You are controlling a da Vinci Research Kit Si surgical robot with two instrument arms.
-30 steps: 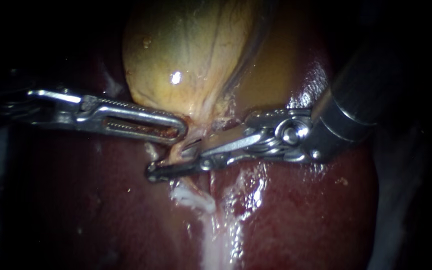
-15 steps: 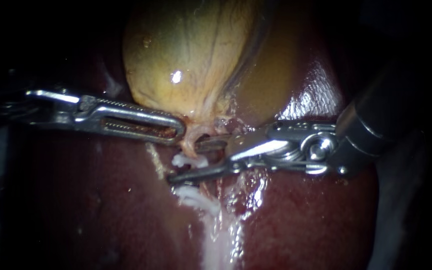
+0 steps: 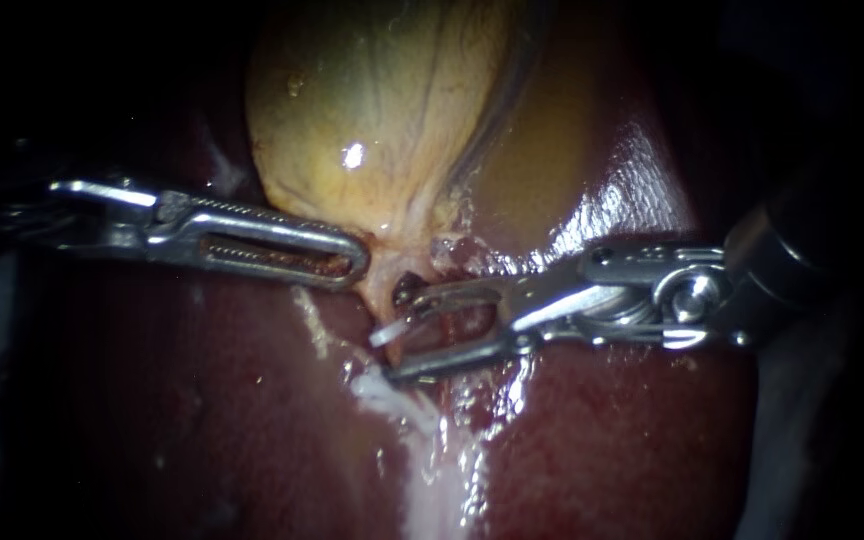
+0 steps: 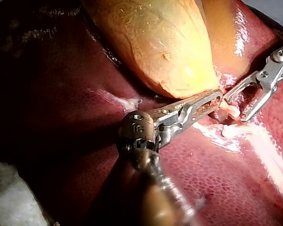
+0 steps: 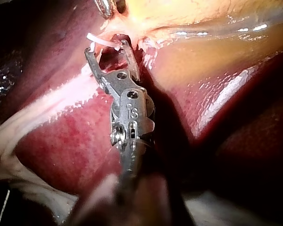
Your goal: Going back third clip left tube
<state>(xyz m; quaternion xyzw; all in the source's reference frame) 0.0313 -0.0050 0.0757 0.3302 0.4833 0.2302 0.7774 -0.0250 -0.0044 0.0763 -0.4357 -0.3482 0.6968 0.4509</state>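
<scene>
Right instrument has slid back rightward, claw open, and the white clip sits on the tube below the gallbladder. Left instrument claw clamps the gallbladder's neck.

The shaft of my right instrument is lost in the dark at the endoscope view's right edge. The shaft of my left instrument fades into shadow on the other side and blurs out in its own wrist view. The gallbladder is cut off by the endoscope view's top edge, and the tube by the white clip is too small and covered to tell which it is.
</scene>
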